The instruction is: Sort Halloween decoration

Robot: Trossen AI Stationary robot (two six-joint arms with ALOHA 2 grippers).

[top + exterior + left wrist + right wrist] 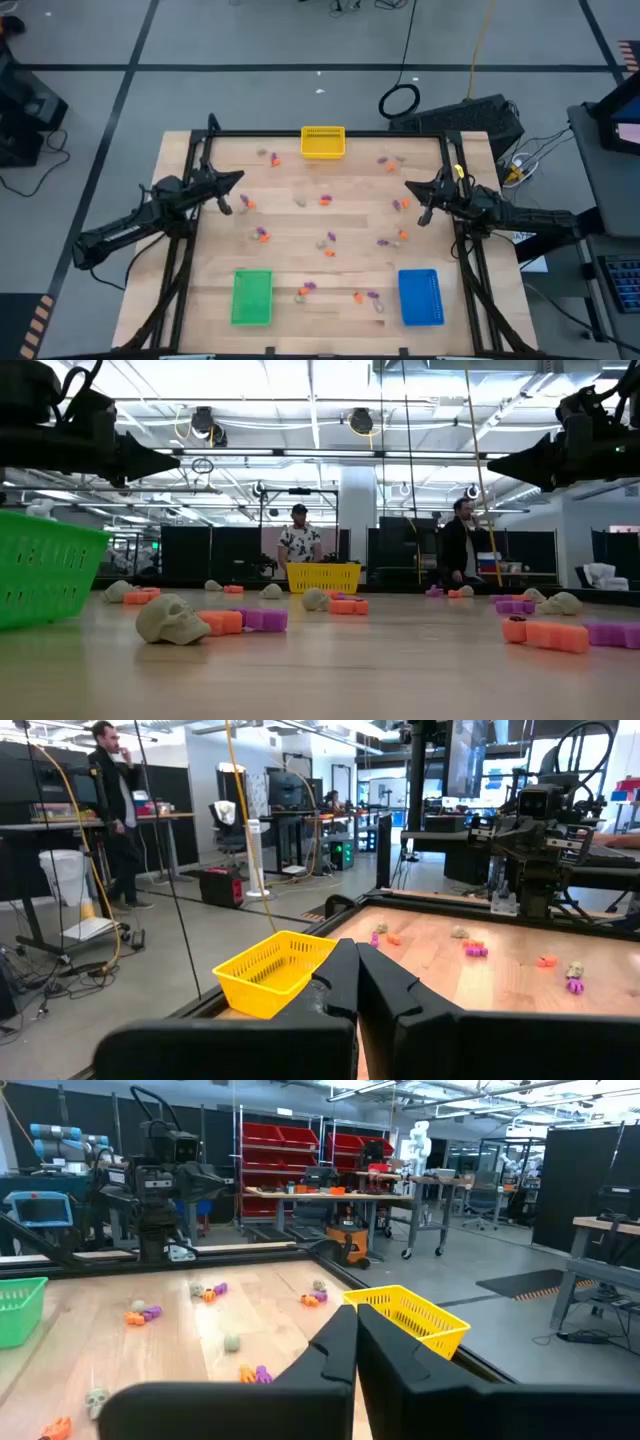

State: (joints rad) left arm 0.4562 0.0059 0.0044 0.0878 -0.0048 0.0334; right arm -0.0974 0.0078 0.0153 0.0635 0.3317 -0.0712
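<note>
Grippers both read pressed together and empty from my seat: left gripper point(226, 207) hangs above the table's point(300, 270) left side, right gripper point(424, 212) above its right. I see the trinkets point(262, 235) scattered across the wood between them, none in the yellow bin point(323, 142).

The wooden table point(290, 265) carries a yellow bin point(323, 142), a green bin point(252, 297) and a blue bin point(420, 297). Tiny orange, purple and pale skull trinkets point(262, 235) lie scattered between them.

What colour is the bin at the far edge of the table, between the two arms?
Yellow. The bin shows best in the wrist views.
</note>
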